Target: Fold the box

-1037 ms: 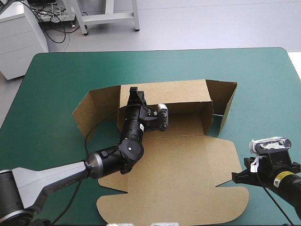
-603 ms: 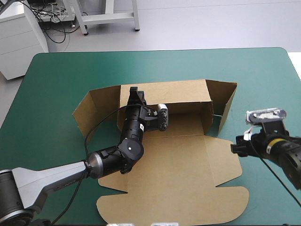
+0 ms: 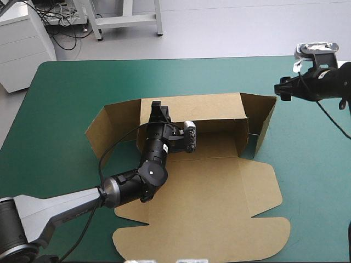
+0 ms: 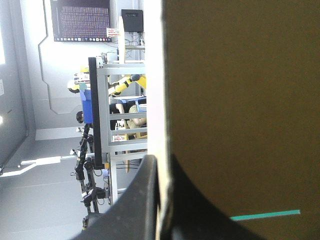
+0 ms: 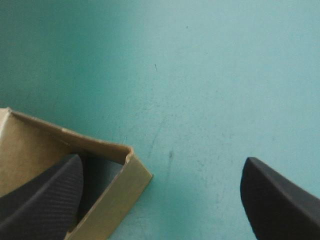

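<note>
The table carries a smooth teal-green cover. The box, a cut sheet of matt brown board, lies at mid-table.

Box condition:
- The far wall stands upright.
- An end flap stands at each end, the left flap and the right flap, both angled outward.
- The lid lies flat toward the near edge; its corners are rounded and its sides notched.

Left gripper: positioned at the top edge of the far wall, toward its left end. In the left wrist view one black finger lies on each side of the board, with the pale cut edge running between them. The fingers are clamped on the wall.

Right gripper: raised just beyond the far top corner of the right flap. In the right wrist view its curved fingers stand wide apart and hold nothing. One finger is over the flap's corner, the other over bare cover.
</note>
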